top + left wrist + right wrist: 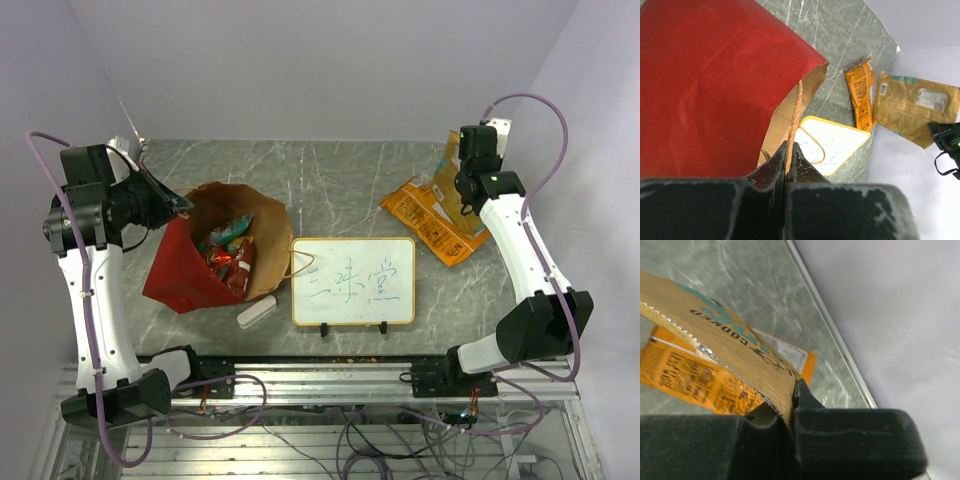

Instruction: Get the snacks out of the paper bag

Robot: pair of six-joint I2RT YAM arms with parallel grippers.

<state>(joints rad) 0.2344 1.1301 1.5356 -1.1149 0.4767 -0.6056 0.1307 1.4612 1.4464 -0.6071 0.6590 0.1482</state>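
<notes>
The paper bag (180,270), red outside and brown inside, lies open on the left of the table. Small red, yellow and teal snack packets (228,255) show in its mouth. My left gripper (182,205) is shut on the bag's twine handle (796,107) at the rim and holds it up; the red wall (705,85) fills the left wrist view. My right gripper (466,198) is shut on a tan packet with teal print (735,345), held above the table at the far right. A flat orange bag (435,225) lies under it, and it also shows in the right wrist view (690,377).
A framed whiteboard with writing (352,280) stands in front of centre, just right of the bag. A small white eraser block (257,313) lies by the bag's near corner. The table's right edge (840,350) and the wall are close to my right gripper.
</notes>
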